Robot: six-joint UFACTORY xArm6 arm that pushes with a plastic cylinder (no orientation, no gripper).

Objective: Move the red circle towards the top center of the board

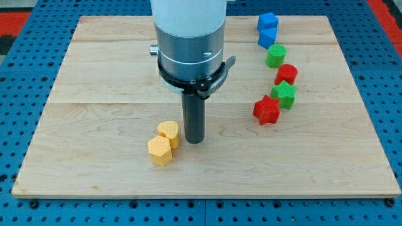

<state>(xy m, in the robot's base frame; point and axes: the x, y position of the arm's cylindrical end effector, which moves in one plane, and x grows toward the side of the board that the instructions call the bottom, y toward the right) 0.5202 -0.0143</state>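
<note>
The red circle (287,73) sits on the wooden board (94,75) at the view's right, in a curved line of blocks. Above it is a green circle (276,56), below it a green star (285,93). My tip (194,140) rests on the board left of centre, far to the left of the red circle. The tip is just right of a yellow heart (168,132).
Two blue blocks (267,22) (267,37) lie at the upper right. A red star (266,110) lies below-left of the green star. A yellow hexagon (160,150) touches the yellow heart. The arm's grey body (190,37) covers the top centre.
</note>
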